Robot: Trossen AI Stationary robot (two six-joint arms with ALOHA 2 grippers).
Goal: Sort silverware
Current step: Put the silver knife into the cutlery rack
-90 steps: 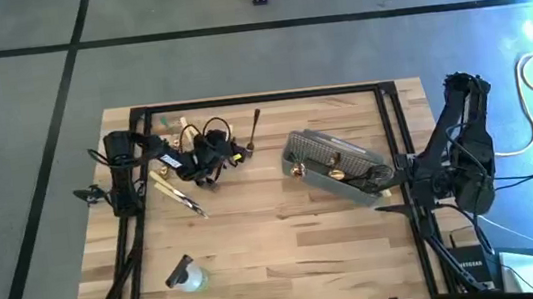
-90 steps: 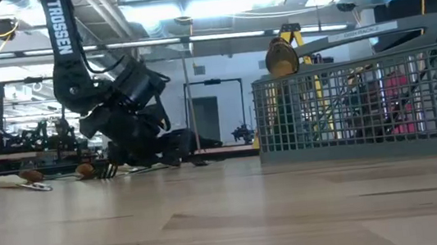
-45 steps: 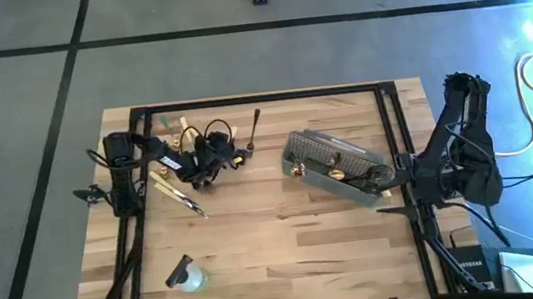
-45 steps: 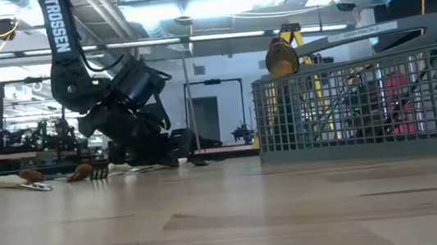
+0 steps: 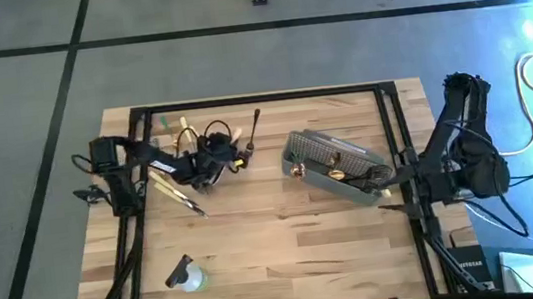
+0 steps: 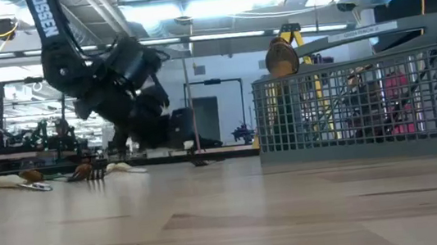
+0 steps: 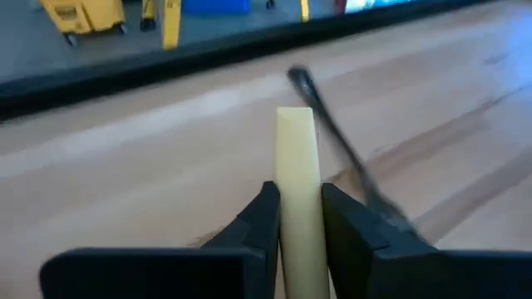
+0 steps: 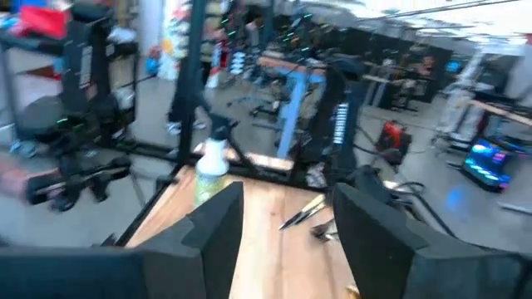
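Left gripper (image 5: 210,164) sat at about 10 o'clock on the table (image 5: 288,248), low over the scatter of silverware. In the left wrist view its fingers (image 7: 259,218) were nearly closed, pinching a pale tan utensil handle (image 7: 298,191) squarely between the pads; the flat handle ran straight out ahead of the jaws. A black utensil (image 7: 345,158) lay on the wood just beyond, apart from the grip as far as the blurred view allowed. More pale pieces (image 5: 179,195) lay at 9 o'clock, and that same black utensil (image 5: 255,129) near 12. Judged by look, these were light, stiff, slim pieces with smooth faces, likely to pivot or slip if held at the tip; a hold across the flat of the handle near mid-length seemed best, and the present grip appeared to be about that. A small clear bottle (image 5: 186,275) lay at 7 o'clock. The grey wire-mesh basket (image 5: 337,167) stood at about 2 o'clock, already holding some gold-toned pieces (image 6: 281,57). Right gripper (image 8: 287,228) waited off the table's 3 o'clock edge, fingers (image 8: 220,224) spread wide, nothing between them.
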